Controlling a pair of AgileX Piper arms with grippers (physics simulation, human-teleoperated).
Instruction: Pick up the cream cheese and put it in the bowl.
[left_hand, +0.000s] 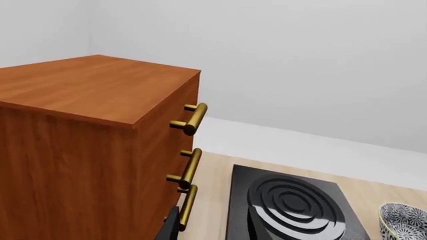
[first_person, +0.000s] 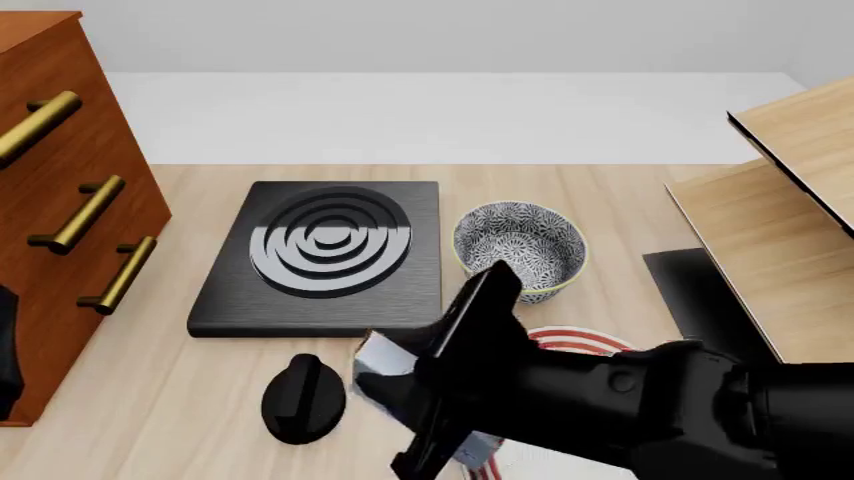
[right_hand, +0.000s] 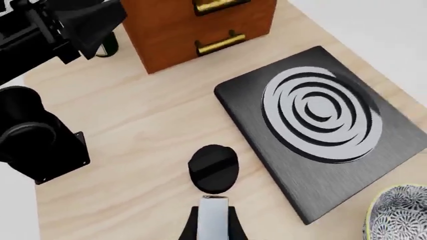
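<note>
The cream cheese, a small pale grey box, sits between the fingers of my right gripper, which is shut on it. This is just right of the black knob and in front of the burner plate. In the right wrist view the cream cheese shows end-on in the right gripper. The bowl, patterned blue-grey and white, stands beyond the gripper beside the burner plate, and also shows as the bowl and the bowl. My left arm rests at the far left by the cabinet. Its fingers are not clear.
A black burner plate with silver rings lies mid-table. A black knob stands in front of it. A wooden cabinet with brass handles fills the left side. A red-striped plate lies partly under my right arm. A wooden rack stands at the right.
</note>
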